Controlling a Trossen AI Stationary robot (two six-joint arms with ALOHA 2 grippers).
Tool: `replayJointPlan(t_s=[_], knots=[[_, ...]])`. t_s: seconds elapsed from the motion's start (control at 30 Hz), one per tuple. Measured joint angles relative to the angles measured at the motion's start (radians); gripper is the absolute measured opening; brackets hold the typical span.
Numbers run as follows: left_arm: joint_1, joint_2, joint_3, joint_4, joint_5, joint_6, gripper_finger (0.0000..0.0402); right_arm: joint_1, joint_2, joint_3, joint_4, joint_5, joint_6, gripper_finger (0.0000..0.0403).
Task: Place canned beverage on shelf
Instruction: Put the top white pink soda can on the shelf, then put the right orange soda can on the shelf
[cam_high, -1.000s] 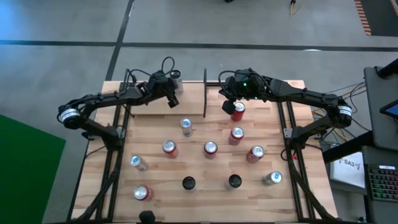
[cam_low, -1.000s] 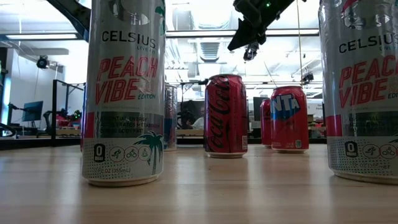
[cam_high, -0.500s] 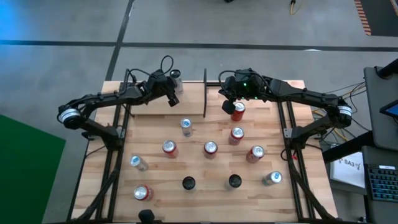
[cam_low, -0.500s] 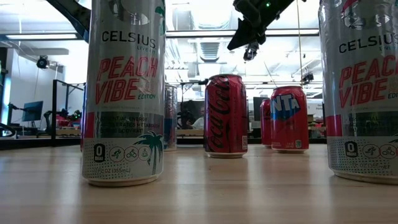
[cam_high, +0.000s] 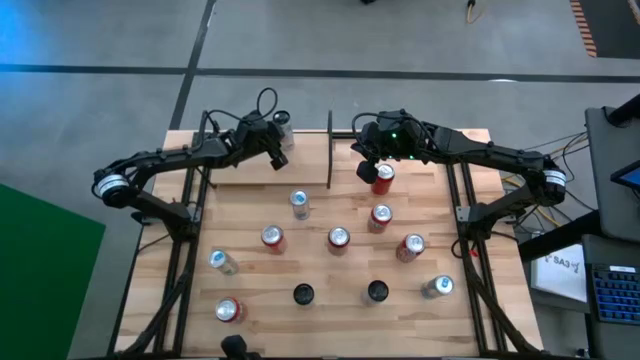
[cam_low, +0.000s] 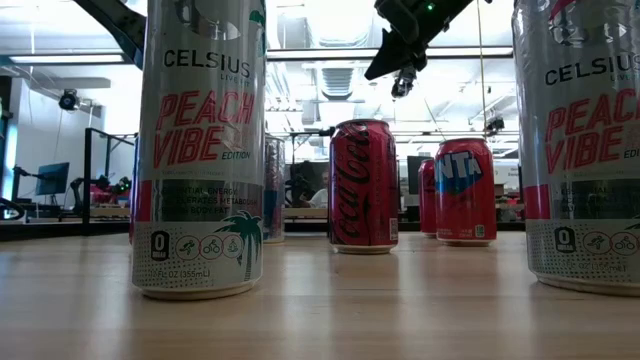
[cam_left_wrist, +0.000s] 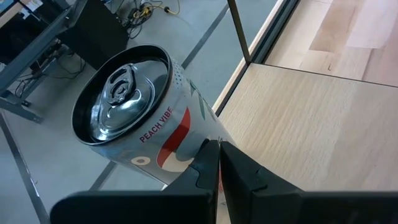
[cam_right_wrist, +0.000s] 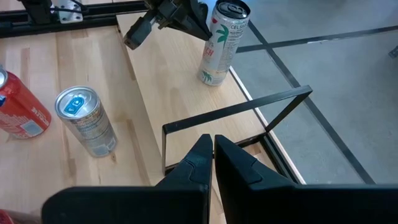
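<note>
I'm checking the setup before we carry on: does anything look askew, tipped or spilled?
Nothing is tipped or spilled. One oddity: the Celsius Peach Vibe can stands right at the outer edge of the shelf, with the shut left gripper at its side. The other cans all stand upright.

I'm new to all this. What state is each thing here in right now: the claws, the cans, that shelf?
Left claw: shut, empty, tip beside the shelf's can.
Right claw: shut, empty, raised above the wooden table.
Silver Peach Vibe can: upright on the shelf, tab unopened.
Light wood shelf with black rods: holding that one can.
Red can under the right claw: upright on the table.
</note>
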Motion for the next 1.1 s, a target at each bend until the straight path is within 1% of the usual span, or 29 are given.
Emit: replayJointPlan(t_s=[0.5,0.63,0.8,1.1], knots=[[0.008,0.0,0.0,0.0,0.0,-0.024,0.0,0.0,0.0,0.0,0.0,0.0,-0.011,0.0009],[-0.01,-0.006,0.0,-0.003,-0.001,-0.025,0.0,0.0,0.0,0.0,0.0,0.0,-0.004,0.0009],[-0.044,-0.04,0.0,-0.024,0.0,-0.026,0.0,0.012,-0.006,0.0,0.0,0.0,0.016,0.0009],[-0.11,-0.158,-0.003,-0.107,0.001,-0.081,0.0,0.097,-0.016,0.0,-0.001,0.0,0.059,0.0009]])
